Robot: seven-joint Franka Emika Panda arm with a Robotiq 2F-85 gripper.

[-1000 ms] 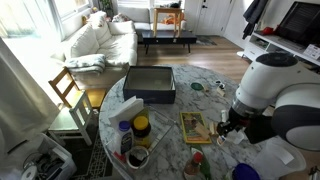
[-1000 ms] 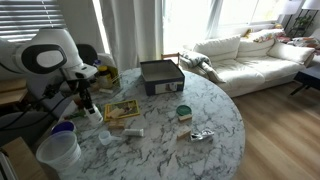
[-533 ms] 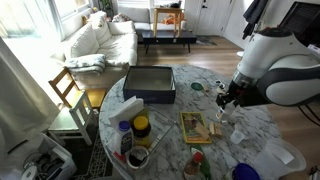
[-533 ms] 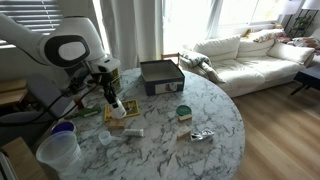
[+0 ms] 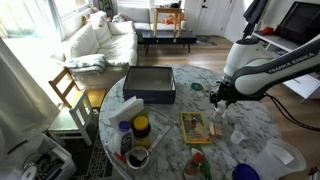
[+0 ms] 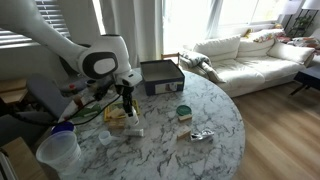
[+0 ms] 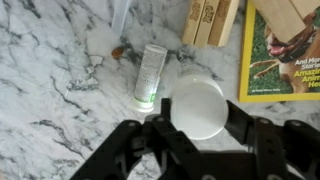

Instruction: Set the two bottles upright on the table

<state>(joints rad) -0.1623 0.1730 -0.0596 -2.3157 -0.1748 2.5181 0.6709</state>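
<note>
The arm (image 5: 262,75) is wearing smooth white shells, swelling into rounded, bulbous joints and narrowing into shorter tubes between them, with dark bands showing at the seams where the segments meet. In an exterior view one large joint cap (image 6: 97,66) is presenting a white round face ringed in dark grey. A thin black cable (image 5: 300,110) is trailing off the right side of the arm. The end effector (image 7: 188,130) is showing up matte black throughout, and in the wrist view it is appearing as angular linked bars branching into two fingers.
</note>
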